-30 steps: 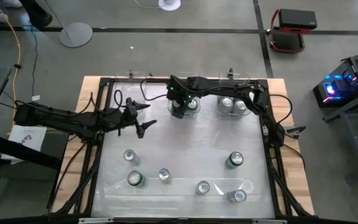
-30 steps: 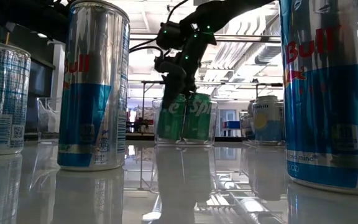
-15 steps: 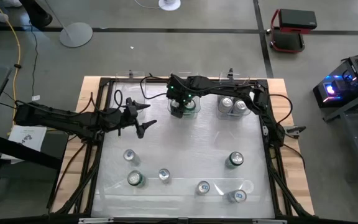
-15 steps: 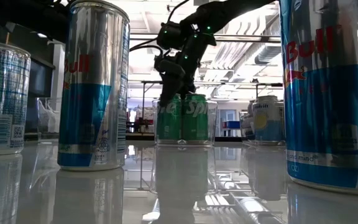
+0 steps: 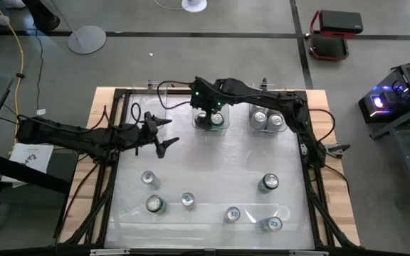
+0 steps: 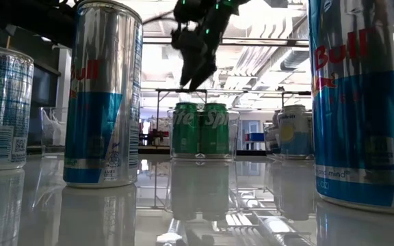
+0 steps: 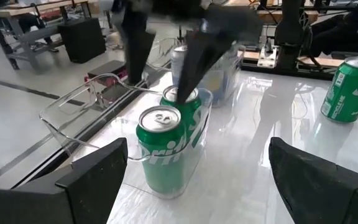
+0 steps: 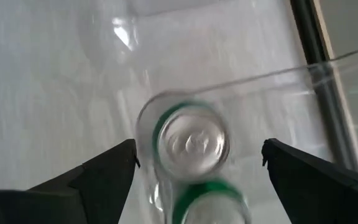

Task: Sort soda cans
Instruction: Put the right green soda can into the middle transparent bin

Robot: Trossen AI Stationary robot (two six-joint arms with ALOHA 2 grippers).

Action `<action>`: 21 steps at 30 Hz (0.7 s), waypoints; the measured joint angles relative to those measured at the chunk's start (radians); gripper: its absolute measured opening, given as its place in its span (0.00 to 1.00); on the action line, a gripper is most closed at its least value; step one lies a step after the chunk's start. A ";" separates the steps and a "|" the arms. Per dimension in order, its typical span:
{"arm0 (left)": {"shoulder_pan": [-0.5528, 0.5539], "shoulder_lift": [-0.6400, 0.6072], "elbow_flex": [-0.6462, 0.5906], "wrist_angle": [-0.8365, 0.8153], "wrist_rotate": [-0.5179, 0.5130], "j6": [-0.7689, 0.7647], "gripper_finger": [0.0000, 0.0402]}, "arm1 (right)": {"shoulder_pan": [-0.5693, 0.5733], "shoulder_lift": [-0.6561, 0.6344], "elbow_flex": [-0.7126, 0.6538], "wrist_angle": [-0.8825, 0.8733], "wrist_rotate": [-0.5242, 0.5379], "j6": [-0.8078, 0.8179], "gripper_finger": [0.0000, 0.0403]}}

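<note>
Risen since a second ago: right gripper (image 5: 206, 112), then down inside the clear bin (image 5: 210, 122) around a green can, now hanging above it with fingers spread and empty. Left behind in that bin at upper centre of the high view: two green cans (image 6: 199, 128), upright and touching.

Left to right across the high view: left gripper (image 5: 161, 134) waiting at middle left over bare table, fingers spread wide, nothing between them. Lower left, three loose soda cans, one with a silver top (image 5: 147, 177), one green-rimmed (image 5: 154, 205), one small silver (image 5: 187, 200). Upper centre, the green pair in its bin. Right of that, a second bin (image 5: 267, 128) with four silver-topped cans (image 5: 267, 119), the back two mostly hidden by the right arm. Lower right, a green can (image 5: 268, 183) alone, plus two more (image 5: 232, 213) near the front edge.

To finish this release well: lift straight up until fingertips clear the bin rim, no sideways drift, or a nudge could tip the pair. Afterwards, probably best to go for the lone green can at lower right, the nearest reach, approaching from above and centring on its top.
</note>
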 joint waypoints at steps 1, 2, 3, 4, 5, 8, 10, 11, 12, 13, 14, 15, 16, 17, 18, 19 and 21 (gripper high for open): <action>0.000 0.000 0.000 -0.007 0.000 -0.002 0.91 | 0.016 -0.004 0.016 -0.035 0.022 -0.007 0.84; 0.000 0.000 0.000 -0.015 0.000 -0.007 0.91 | 0.034 -0.012 0.028 -0.066 0.045 -0.014 0.84; 0.000 0.000 0.000 -0.024 0.000 -0.010 0.91 | 0.053 -0.024 0.032 -0.090 0.069 -0.016 0.84; -0.001 0.000 0.000 -0.034 0.000 -0.015 0.91 | 0.074 -0.038 0.032 -0.117 0.092 -0.019 0.84; -0.001 -0.001 0.000 -0.043 0.000 -0.022 0.91 | 0.098 -0.054 0.032 -0.150 0.117 -0.019 0.84; -0.004 -0.001 0.000 -0.060 -0.001 -0.034 0.91 | 0.179 -0.115 0.032 -0.257 0.171 0.006 0.84; -0.010 -0.001 0.000 -0.065 -0.002 -0.037 0.91 | 0.246 -0.155 0.033 -0.338 0.176 0.054 0.84; -0.014 -0.001 0.000 -0.064 -0.002 -0.037 0.91 | 0.281 -0.175 0.032 -0.385 0.180 0.091 0.84; -0.019 -0.001 0.000 -0.063 -0.002 -0.037 0.91 | 0.318 -0.195 0.023 -0.418 0.193 0.138 0.84; -0.022 -0.001 0.000 -0.063 -0.002 -0.036 0.91 | 0.356 -0.219 0.007 -0.436 0.218 0.190 0.84; -0.024 -0.001 0.000 -0.063 -0.002 -0.034 0.91 | 0.394 -0.247 -0.017 -0.446 0.248 0.245 0.84; -0.026 -0.001 0.000 -0.062 -0.002 -0.030 0.91 | 0.432 -0.275 -0.047 -0.448 0.287 0.306 0.84; -0.029 -0.001 0.000 -0.060 -0.002 -0.029 0.91 | 0.470 -0.306 -0.082 -0.448 0.324 0.366 0.84; -0.029 -0.001 0.000 -0.059 -0.002 -0.027 0.91 | 0.508 -0.338 -0.124 -0.448 0.360 0.432 0.84; -0.029 -0.001 0.000 -0.056 -0.001 -0.023 0.91 | 0.545 -0.368 -0.171 -0.448 0.389 0.514 0.84; -0.029 -0.001 0.000 -0.050 -0.002 -0.020 0.91 | 0.579 -0.399 -0.217 -0.448 0.404 0.597 0.84; -0.029 -0.001 0.000 -0.041 -0.002 -0.014 0.91 | 0.639 -0.465 -0.327 -0.450 0.390 0.774 0.84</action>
